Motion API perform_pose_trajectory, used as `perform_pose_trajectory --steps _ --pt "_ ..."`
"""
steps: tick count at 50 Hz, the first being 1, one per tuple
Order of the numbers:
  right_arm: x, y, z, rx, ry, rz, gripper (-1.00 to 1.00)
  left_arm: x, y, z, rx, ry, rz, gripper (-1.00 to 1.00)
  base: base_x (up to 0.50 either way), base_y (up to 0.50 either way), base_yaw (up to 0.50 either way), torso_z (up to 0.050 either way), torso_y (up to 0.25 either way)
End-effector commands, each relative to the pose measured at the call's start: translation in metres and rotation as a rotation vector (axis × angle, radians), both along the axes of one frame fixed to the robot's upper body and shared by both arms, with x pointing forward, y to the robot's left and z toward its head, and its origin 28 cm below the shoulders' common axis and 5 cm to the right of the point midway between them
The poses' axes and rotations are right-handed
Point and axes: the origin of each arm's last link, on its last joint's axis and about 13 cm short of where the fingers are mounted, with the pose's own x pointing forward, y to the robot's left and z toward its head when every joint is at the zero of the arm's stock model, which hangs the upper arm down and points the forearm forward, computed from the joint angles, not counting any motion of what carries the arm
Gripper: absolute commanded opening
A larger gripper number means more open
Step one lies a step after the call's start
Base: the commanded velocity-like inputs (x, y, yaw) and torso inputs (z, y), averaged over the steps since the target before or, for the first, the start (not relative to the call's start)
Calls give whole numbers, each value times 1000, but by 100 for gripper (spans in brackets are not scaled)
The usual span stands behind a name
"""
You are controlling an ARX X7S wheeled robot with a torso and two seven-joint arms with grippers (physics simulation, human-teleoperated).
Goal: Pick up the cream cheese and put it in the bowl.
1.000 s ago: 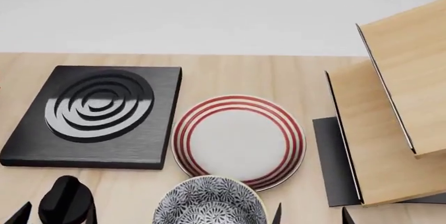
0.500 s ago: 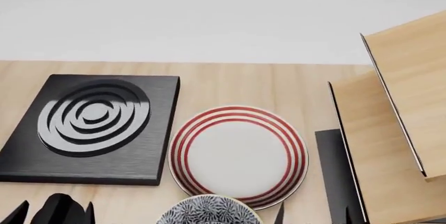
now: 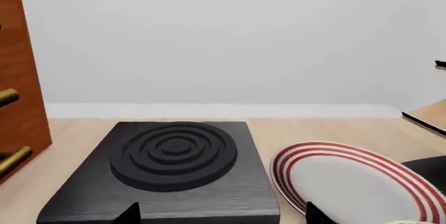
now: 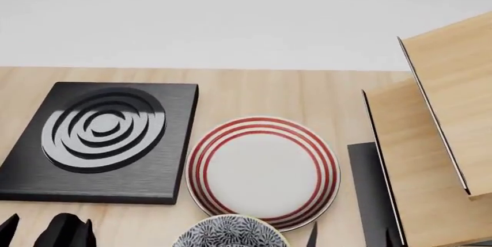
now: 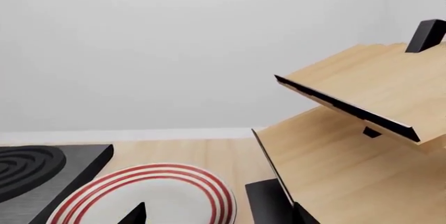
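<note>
The cream cheese is not in any view. The bowl [image 4: 229,234], white with a dark leafy pattern, shows only its far rim at the bottom edge of the head view, just in front of the red-ringed plate. My left gripper [image 4: 48,232] is low at the bottom left, in front of the black stove. In the left wrist view it [image 3: 221,216] is open and empty. My right gripper [image 4: 349,240] is at the bottom, to the right of the bowl. In the right wrist view it [image 5: 219,216] is open and empty.
A flat white plate with red rings [image 4: 263,166] lies mid-table. A black stove plate with concentric rings [image 4: 103,137] sits to its left. A slanted wooden rack on a black base [image 4: 430,143] stands at the right. A brown cabinet with brass handles [image 3: 18,78] stands to the left of the stove.
The head view has tilted up, so the table things sit lower in the picture and less of the bowl shows. The left gripper has shifted slightly left.
</note>
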Motion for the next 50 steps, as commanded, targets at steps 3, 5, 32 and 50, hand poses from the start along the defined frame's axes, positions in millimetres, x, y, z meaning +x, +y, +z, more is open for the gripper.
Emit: perform_pose_trajectory --steps 3,5,32,50 --pt "-1 -3 1 -1 -7 -1 100 -32 14 38 84 -48 -72 100 0 0 0 0 0" --pt "-1 -3 1 0 -9 0 100 -36 15 45 98 -50 -76 100 0 0 0 0 0" --pt "3 -6 5 -22 -18 4 100 -24 68 130 302 398 -427 100 0 0 0 0 0" --pt "-2 0 3 -72 -44 -12 100 -19 97 155 362 514 -489 100 0 0 0 0 0"
